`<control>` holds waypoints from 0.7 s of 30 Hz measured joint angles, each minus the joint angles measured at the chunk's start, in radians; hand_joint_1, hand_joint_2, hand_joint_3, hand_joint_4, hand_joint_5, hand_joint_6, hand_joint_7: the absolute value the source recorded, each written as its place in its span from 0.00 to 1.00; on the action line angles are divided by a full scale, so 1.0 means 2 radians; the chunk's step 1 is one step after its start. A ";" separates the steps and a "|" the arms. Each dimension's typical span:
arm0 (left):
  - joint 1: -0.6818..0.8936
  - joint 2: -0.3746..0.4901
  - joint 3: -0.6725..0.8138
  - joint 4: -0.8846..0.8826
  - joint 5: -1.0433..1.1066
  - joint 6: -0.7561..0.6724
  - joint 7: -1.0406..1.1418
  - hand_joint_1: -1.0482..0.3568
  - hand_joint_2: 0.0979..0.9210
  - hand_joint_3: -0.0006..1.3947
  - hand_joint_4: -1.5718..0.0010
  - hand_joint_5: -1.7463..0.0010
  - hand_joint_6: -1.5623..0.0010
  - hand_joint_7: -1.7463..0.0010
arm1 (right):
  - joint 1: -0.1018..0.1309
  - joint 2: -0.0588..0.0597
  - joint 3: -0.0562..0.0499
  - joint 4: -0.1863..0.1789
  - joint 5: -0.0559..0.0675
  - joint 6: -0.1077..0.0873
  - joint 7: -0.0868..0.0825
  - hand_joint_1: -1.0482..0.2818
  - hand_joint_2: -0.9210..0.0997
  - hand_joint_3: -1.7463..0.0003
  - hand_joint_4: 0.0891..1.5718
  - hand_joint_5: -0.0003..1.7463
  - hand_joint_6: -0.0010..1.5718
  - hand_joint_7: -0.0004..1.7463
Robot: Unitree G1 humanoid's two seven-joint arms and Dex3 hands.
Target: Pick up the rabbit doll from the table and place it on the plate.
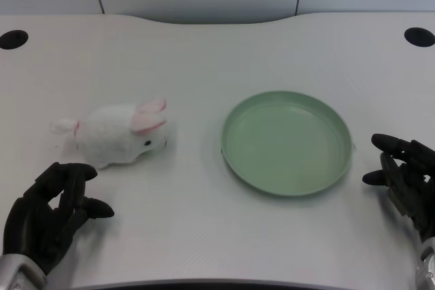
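Note:
A white rabbit doll [121, 134] with pink ears lies on its side on the table, left of centre, its head toward the plate. The pale green plate [287, 142] sits to its right, with nothing on it. My left hand [49, 214] is at the lower left, just below and left of the doll, not touching it. Its fingers are apart and loosely curved, and it holds nothing.
My right hand [406, 176] rests at the right edge, close to the plate's rim. Two dark round holes [13, 39] [419, 37] sit at the table's far corners. The table's front edge runs along the bottom of the view.

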 measured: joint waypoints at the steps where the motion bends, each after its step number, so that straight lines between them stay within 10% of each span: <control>1: 0.000 0.000 0.000 0.000 0.000 0.000 0.000 0.30 1.00 0.39 0.69 0.00 0.73 0.15 | 0.000 0.000 -0.001 0.000 0.001 -0.001 0.004 0.50 0.00 0.83 0.54 0.61 0.63 0.16; 21: 0.002 0.002 0.001 -0.003 -0.001 -0.004 -0.003 0.31 1.00 0.40 0.68 0.00 0.74 0.14 | 0.000 0.004 -0.004 -0.001 0.006 -0.004 -0.006 0.49 0.00 0.81 0.52 0.59 0.61 0.16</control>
